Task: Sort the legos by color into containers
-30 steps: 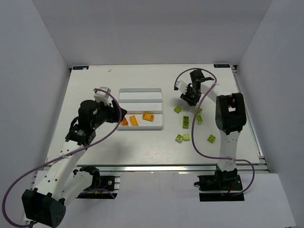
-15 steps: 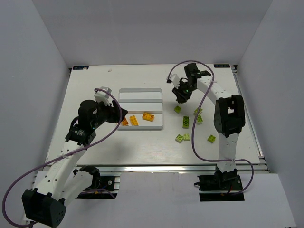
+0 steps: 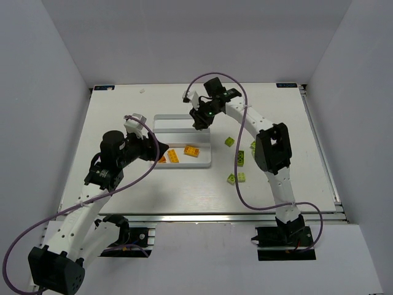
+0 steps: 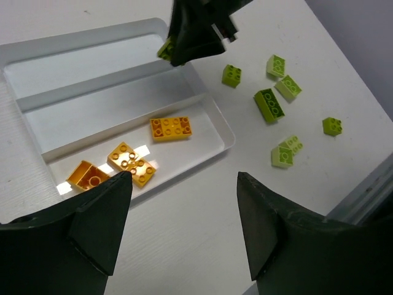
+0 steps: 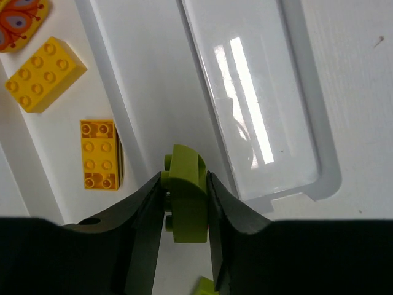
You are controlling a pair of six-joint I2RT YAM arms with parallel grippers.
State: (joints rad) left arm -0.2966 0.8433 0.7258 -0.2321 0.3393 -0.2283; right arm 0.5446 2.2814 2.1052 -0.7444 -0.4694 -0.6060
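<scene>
We start at the left of the tray [image 3: 172,116]. There the left end effector [image 4: 183,184] hangs just off the tray's near-left corner, its fingers spread wide and holding nothing.

Inside the tray, the nearest compartment holds the orange bricks [image 4: 171,128]. One long brick lies toward the tray's right end. A small cluster lies toward its left end, though we cannot tell whether the cluster is two bricks or three. We see no orange brick outside the tray, so we judge that colour finished. The middle and far compartments hold no bricks.

Over the right end of the tray, the right end effector [image 5: 184,212] pinches one green brick [image 5: 184,178] between its fingers, above the tray and clear of its floor. It hangs near the ridge beside the middle compartment, but we cannot say which compartment lies directly beneath.

To the right of the tray, about seven loose green bricks [image 4: 268,103] lie scattered on the worktop [image 3: 184,196]. Some touch in pairs and all are well apart from the tray wall.

By our reckoning the sorting is under halfway done. No green brick rests in a compartment yet, and the scattered ones are all left to carry over.
</scene>
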